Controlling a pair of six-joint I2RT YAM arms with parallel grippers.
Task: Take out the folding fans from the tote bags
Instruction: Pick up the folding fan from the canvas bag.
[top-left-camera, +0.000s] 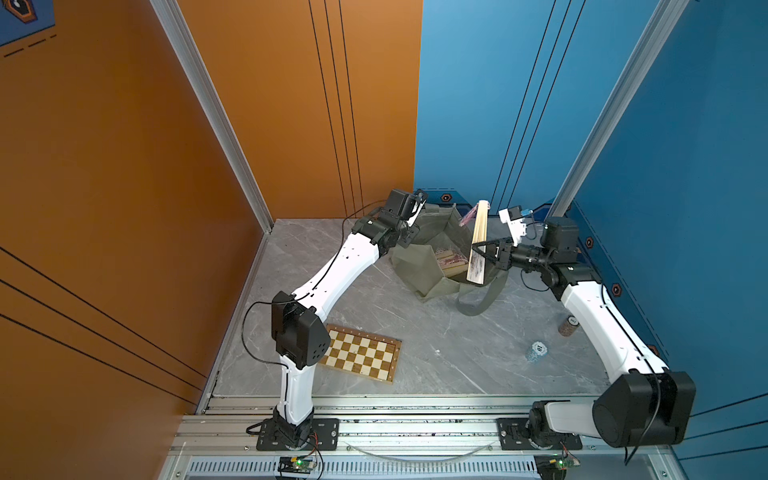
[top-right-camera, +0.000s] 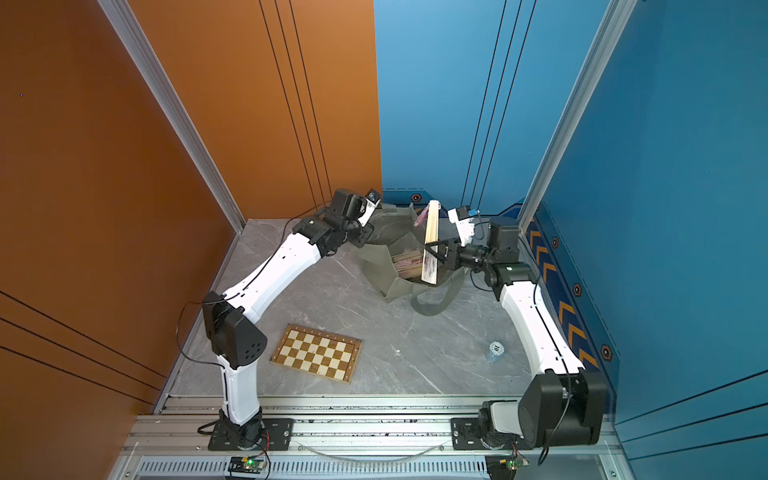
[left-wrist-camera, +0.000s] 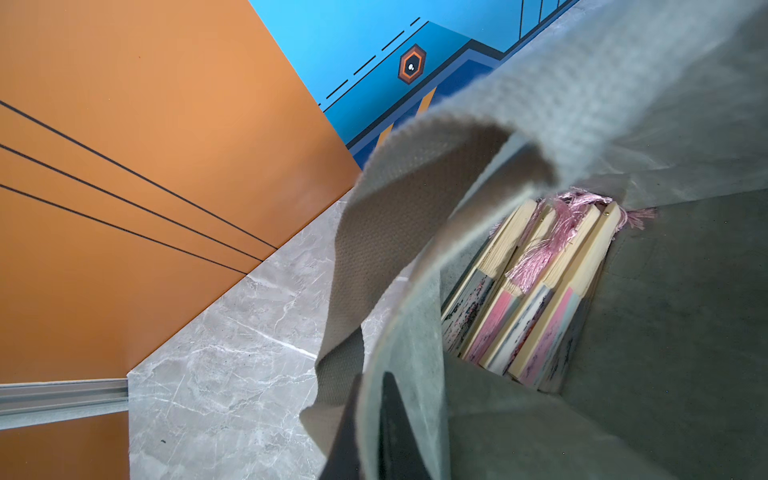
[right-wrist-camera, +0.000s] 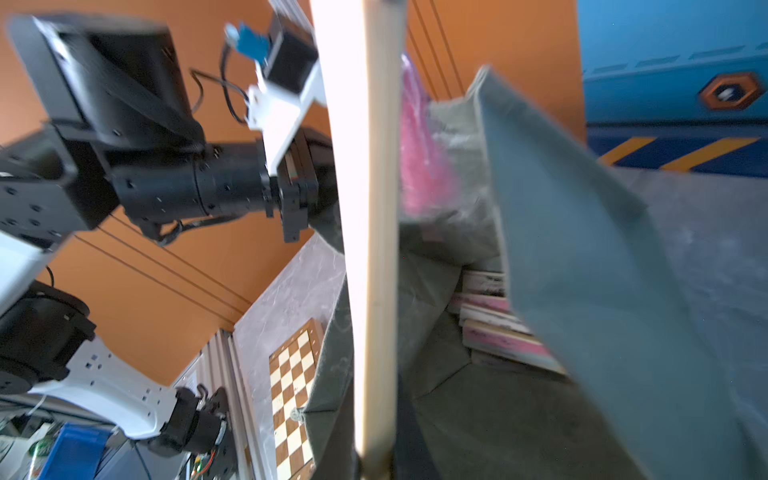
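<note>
At centre in a top view: left gripper (top-left-camera: 406, 237) pinched on tote bag (top-left-camera: 415, 264) rim, propping mouth open; right gripper (top-left-camera: 482, 254) clamps folding fan (top-left-camera: 481, 220) near-upright, apparently for withdrawal.

Cloth tote bag (left-wrist-camera: 623, 104), matt, woven; folding fans (left-wrist-camera: 540, 299), smooth pale wood ribs; tabletop (top-left-camera: 436, 345), polished marble-look.

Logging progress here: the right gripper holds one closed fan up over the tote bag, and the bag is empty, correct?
Not quite. The right gripper does hold one closed fan up over the tote bag, but the bag is not empty: the left wrist view shows more fans lying inside it.
</note>
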